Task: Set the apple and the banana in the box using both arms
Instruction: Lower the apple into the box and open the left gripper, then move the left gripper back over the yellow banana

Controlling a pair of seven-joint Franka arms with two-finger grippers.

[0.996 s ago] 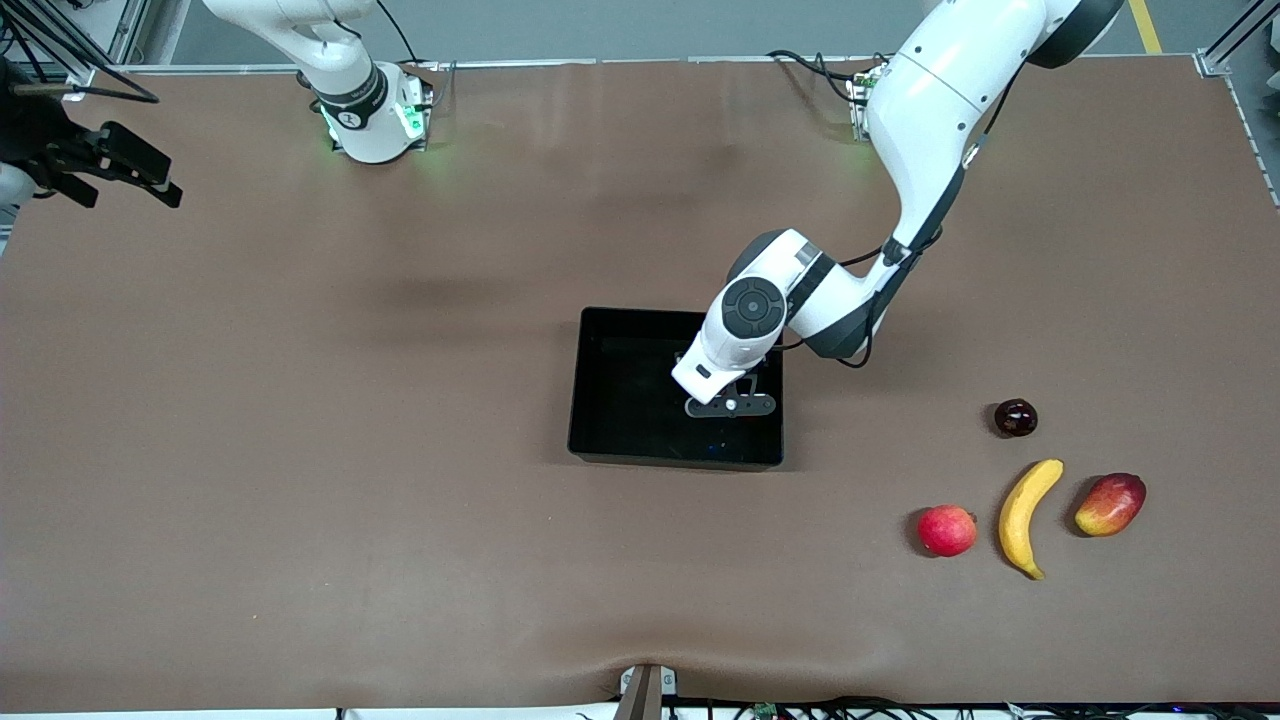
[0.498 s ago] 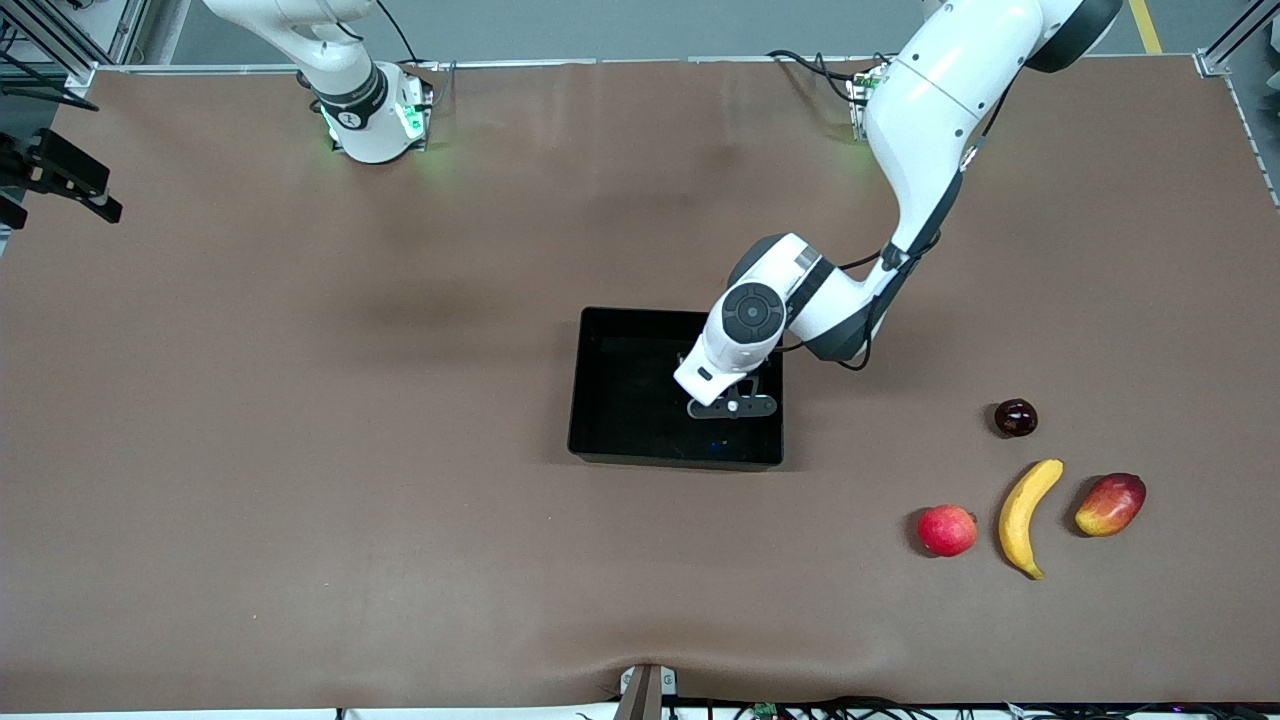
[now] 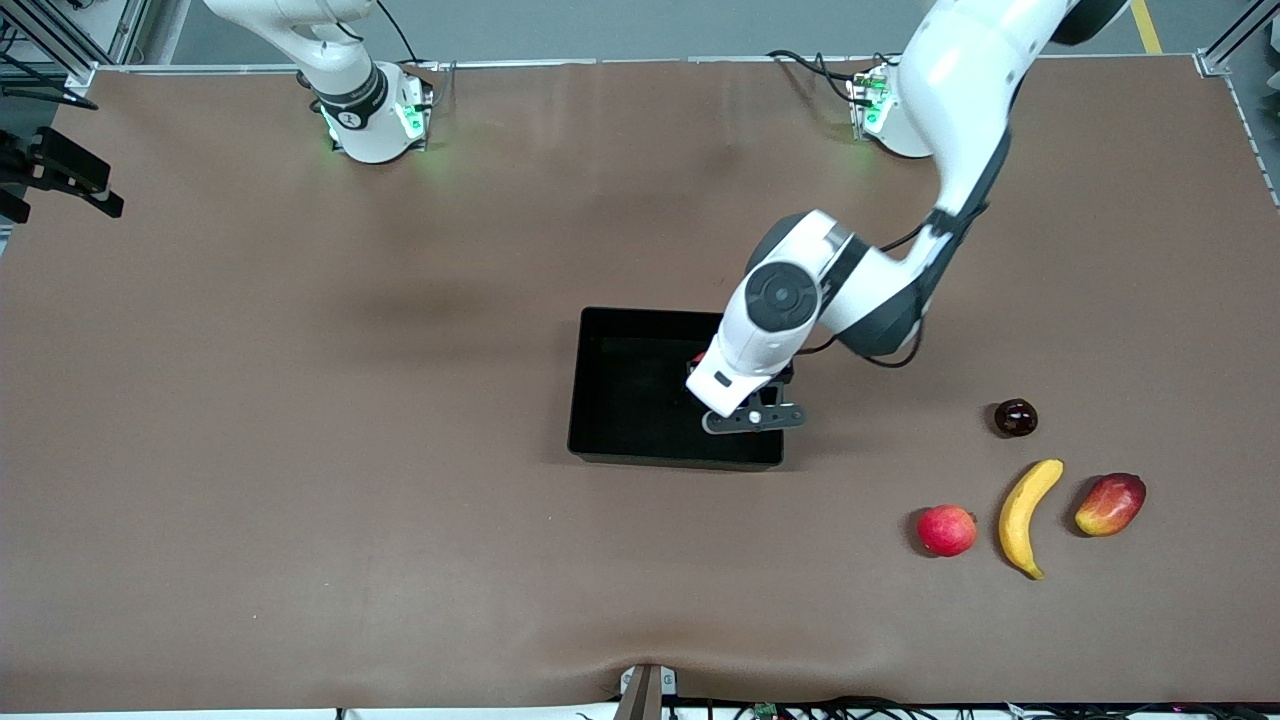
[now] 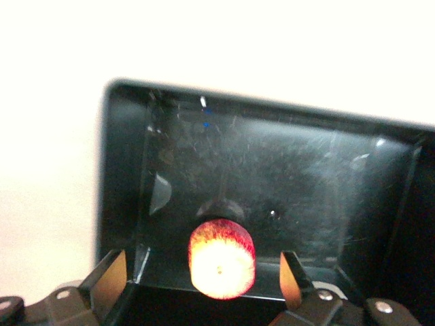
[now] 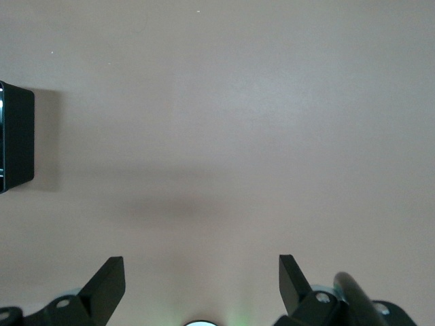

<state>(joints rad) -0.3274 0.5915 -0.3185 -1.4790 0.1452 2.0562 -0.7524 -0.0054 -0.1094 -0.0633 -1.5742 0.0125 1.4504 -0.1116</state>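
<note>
The apple (image 4: 221,257) lies loose in the box (image 3: 620,440), well below the left gripper's (image 4: 204,280) spread fingers (image 4: 111,276), touching neither. The banana (image 3: 1027,516) lies toward the left arm's end, nearer the camera. Next, likely fetch it. The right gripper (image 5: 202,283) waits, fingers apart, over bare table.

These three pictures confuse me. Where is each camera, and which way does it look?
Front view: high across the table, facing the robots; left gripper over the box, right gripper at the right arm's end.
Left wrist view: on the left wrist, looking down into the box at the apple; open fingers show.
Right wrist view: on the right wrist, looking down at the table; open fingers show.
Shared: all show the box.
</note>
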